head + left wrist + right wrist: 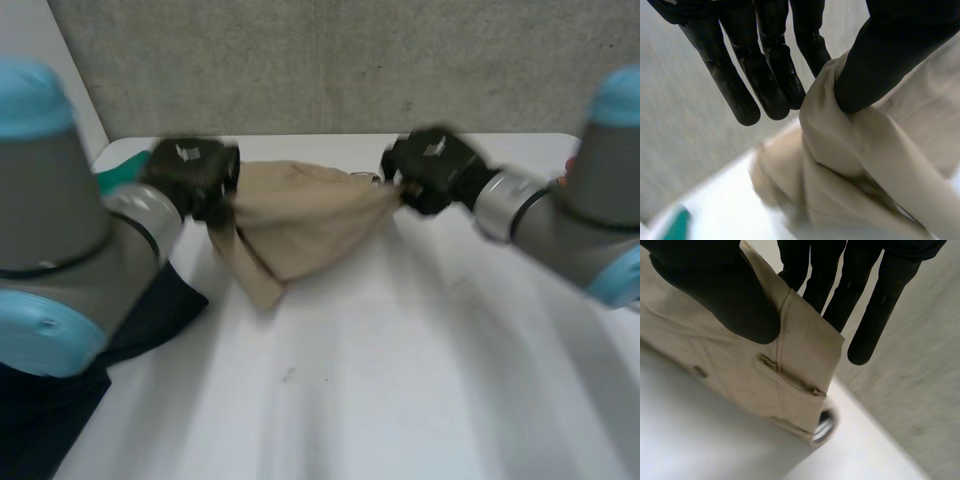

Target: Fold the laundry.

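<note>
Two hands are being used on one beige garment [300,220], which is being held stretched between them over the far part of the desk [400,380]. Its slack middle is sagging to a point; whether that point is touching the desk cannot be told.

- Left hand [190,175]: a bunched fold at one end is being pinched between thumb and fingers.
- Right hand [432,168]: the waistband is being pinched between thumb and fingers, just beside a belt loop [790,382] and a metal button [824,424].

The garment is being judged light, soft and limp, not fragile, with little slip. The waistband is being judged stiffer and thicker, so the surest hold is being placed there, at its two ends. A dark cloth [150,320] is being left lying under the left arm.
</note>
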`<move>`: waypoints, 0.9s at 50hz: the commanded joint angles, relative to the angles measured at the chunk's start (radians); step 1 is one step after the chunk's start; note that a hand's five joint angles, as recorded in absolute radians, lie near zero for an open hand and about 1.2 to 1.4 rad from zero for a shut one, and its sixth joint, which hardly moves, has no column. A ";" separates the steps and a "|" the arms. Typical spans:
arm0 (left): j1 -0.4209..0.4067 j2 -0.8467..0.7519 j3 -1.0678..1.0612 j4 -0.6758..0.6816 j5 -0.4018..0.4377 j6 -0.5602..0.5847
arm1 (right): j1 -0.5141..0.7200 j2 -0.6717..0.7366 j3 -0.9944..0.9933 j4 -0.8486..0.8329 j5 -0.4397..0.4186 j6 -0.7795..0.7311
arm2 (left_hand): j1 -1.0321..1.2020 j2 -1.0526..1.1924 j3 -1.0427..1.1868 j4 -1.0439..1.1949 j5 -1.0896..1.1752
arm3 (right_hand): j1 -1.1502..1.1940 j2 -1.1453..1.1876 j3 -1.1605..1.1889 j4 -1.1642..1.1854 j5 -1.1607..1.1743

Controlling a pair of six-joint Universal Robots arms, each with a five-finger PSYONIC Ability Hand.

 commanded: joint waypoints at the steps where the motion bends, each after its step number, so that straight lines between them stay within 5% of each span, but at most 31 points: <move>1: -0.013 0.188 0.133 -0.134 0.046 0.119 | -0.055 -0.280 -0.003 0.188 0.004 0.005 | 0.262 0.206 0.211 0.198 0.245 | 0.331 0.223 0.218 0.203 0.209; 7: -0.023 0.213 0.150 -0.245 0.052 0.178 | -0.040 -0.313 -0.011 0.335 0.029 -0.041 | 0.262 0.206 0.211 0.198 0.245 | 0.331 0.223 0.218 0.203 0.209; 14: -0.020 0.062 0.052 -0.254 0.048 0.224 | 0.005 -0.183 0.055 0.320 0.096 -0.148 | 0.262 0.206 0.211 0.198 0.245 | 0.331 0.223 0.218 0.203 0.209; 25: 0.062 -0.258 0.286 0.089 0.120 0.248 | 0.067 0.101 -0.110 0.000 0.237 -0.066 | 0.262 0.206 0.211 0.198 0.245 | 0.331 0.223 0.218 0.203 0.209; 35: 0.087 -0.091 0.457 0.500 0.163 0.029 | 0.051 -0.096 -0.175 -0.491 0.286 0.198 | 0.262 0.206 0.211 0.198 0.245 | 0.331 0.223 0.218 0.203 0.209; 45: 0.092 -0.018 0.391 0.186 0.336 0.033 | 0.048 -0.173 -0.108 -0.318 0.170 0.185 | 0.262 0.206 0.211 0.198 0.245 | 0.331 0.223 0.218 0.203 0.209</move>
